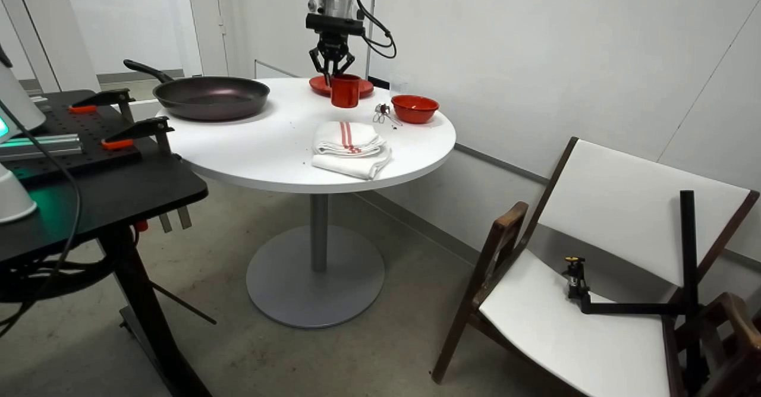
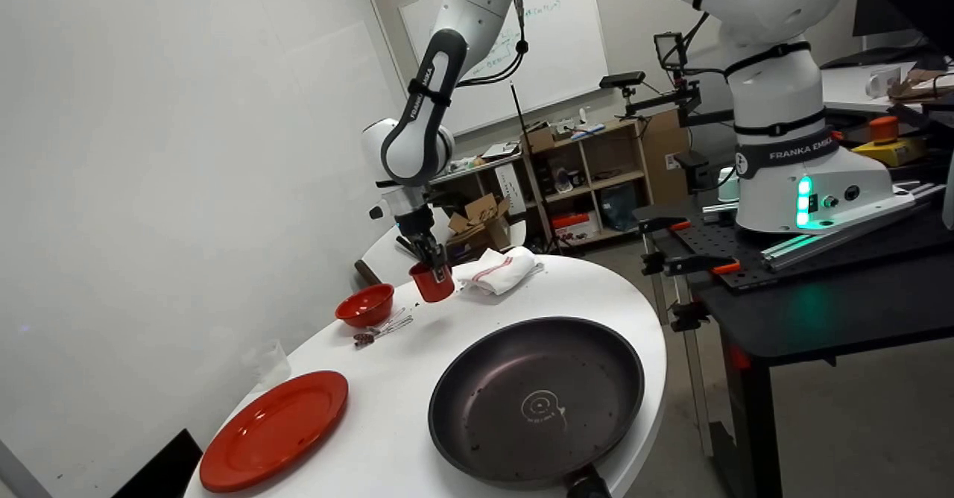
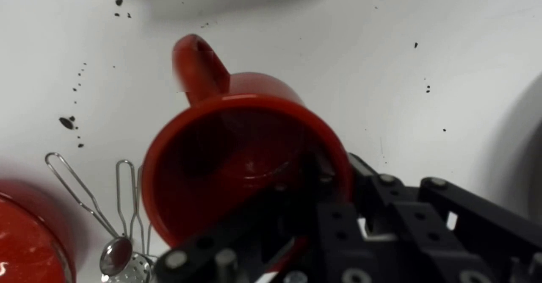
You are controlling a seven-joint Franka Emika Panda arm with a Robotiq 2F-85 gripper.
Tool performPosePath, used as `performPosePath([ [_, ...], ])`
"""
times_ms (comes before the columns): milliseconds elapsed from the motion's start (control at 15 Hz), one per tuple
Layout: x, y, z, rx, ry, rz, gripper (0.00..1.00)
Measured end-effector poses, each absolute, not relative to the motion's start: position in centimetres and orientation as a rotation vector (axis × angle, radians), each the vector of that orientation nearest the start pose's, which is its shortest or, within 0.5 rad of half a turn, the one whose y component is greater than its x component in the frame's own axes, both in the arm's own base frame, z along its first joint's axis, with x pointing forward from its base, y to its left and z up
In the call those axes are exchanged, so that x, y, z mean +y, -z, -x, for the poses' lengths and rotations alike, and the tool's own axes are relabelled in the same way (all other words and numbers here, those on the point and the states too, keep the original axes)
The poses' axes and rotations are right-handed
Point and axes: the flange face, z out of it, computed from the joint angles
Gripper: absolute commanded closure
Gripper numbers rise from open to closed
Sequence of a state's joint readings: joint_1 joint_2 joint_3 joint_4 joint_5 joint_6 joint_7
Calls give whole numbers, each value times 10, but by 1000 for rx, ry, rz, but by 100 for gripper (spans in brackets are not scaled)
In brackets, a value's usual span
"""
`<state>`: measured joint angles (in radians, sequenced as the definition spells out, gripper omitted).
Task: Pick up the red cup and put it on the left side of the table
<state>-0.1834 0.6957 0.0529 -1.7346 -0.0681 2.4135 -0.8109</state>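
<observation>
A round, white-topped table stands on a grey central pedestal. In an exterior view, a flat-topped black stand occupies the near left, and a dark wooden chair with white panels occupies the near right. A white, jointed robot arm extends over the tabletop in both exterior views. In an exterior view, a round, dark frying pan sits at the left of the table; a flat, round red plate lies at the far edge; a folded white cloth with red stripes lies at the near right. A black two-finger gripper points downward from the arm. A shallow, round red bowl rests at the right. A small, cylindrical red cup with a handle is held above the tabletop, right of centre and left of the bowl. The gripper's fingers stand narrow, one inside the cup and one outside, with the cup wall pinched between them. In the wrist view, metal utensils with looped wire handles lie beside the bowl, and small dark specks dot the tabletop.
</observation>
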Motion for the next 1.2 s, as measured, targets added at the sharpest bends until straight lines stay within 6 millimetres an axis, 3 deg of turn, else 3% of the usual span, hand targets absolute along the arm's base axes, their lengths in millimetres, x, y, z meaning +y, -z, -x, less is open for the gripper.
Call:
performPosePath([
  [600, -36, -214, -663, -1301, -6, 2950, 98],
  [1200, 14, -229, -671, -1474, 15, 2931, 98],
])
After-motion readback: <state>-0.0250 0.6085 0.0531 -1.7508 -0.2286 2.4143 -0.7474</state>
